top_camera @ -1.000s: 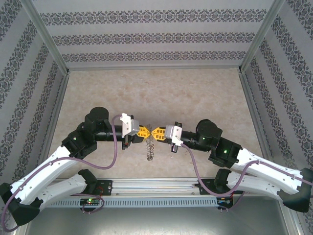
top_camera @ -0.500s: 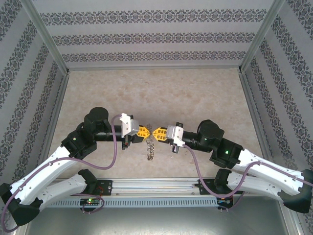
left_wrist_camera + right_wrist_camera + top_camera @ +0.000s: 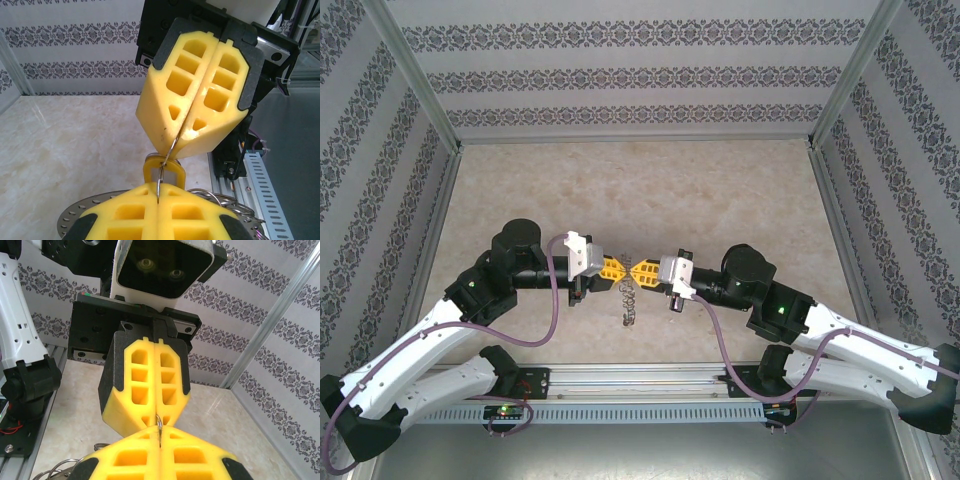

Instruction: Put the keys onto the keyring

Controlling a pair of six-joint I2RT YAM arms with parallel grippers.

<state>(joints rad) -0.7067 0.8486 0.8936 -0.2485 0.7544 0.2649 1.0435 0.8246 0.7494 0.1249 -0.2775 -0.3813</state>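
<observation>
My left gripper [image 3: 617, 269] and right gripper [image 3: 642, 271] meet tip to tip above the table's middle. Both are shut on one thin wire loop [image 3: 169, 150] of the keyring. In the left wrist view my own fingertips [image 3: 159, 197] pinch the wire's lower end, and the right gripper [image 3: 195, 100] pinches its upper end. The small key [image 3: 162, 172], with a yellow-orange head, hangs on that wire between the two tips. The keyring's flat grey disc [image 3: 70, 222] and its other wire loops [image 3: 225, 197] hang below my left fingers. From above, the keyring [image 3: 628, 300] dangles under the grippers.
The marble-patterned tabletop [image 3: 640, 190] is walled by patterned panels. A metal rail [image 3: 640, 385] with slotted cable duct runs along the near edge between the arm bases. The right wrist view shows the left gripper [image 3: 150, 385] opposite and spare wire loops [image 3: 65, 467] low at left.
The right gripper has not moved, and the two tips still meet. The left gripper and the hanging keyring have stayed put.
</observation>
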